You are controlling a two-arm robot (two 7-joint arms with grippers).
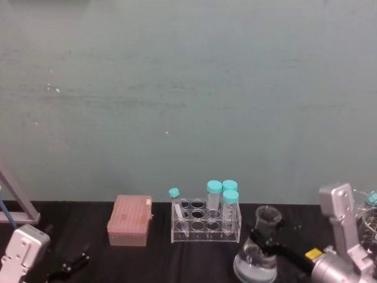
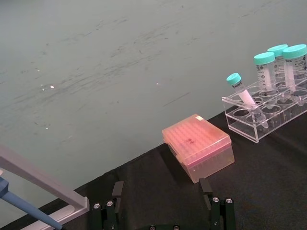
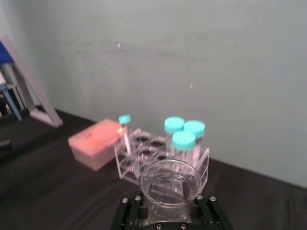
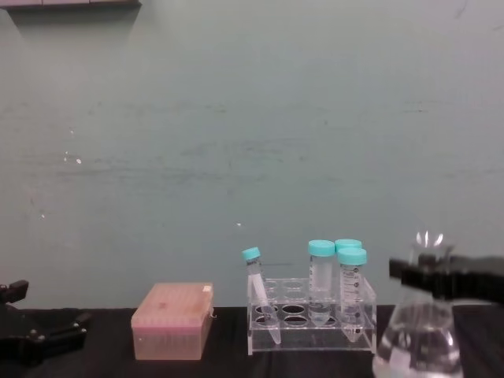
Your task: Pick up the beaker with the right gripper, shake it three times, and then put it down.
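Clamping the narrow neck of the beaker [image 1: 254, 264], the right gripper [image 1: 263, 238] is seen at the table's right front, its 2 flat black fingers drawn in tight on the glass just under the flared rim. The beaker is clear, conical and wide-based; it is placed just beside a clear plastic rack [image 1: 205, 231] of 4 turquoise-capped tubes, and whether its base touches the black table [image 1: 177, 262] cannot be told. A pink plastic box [image 1: 129, 221] is set left of the rack. The left gripper [image 1: 69, 264] is held low at the left, fingers spread wide
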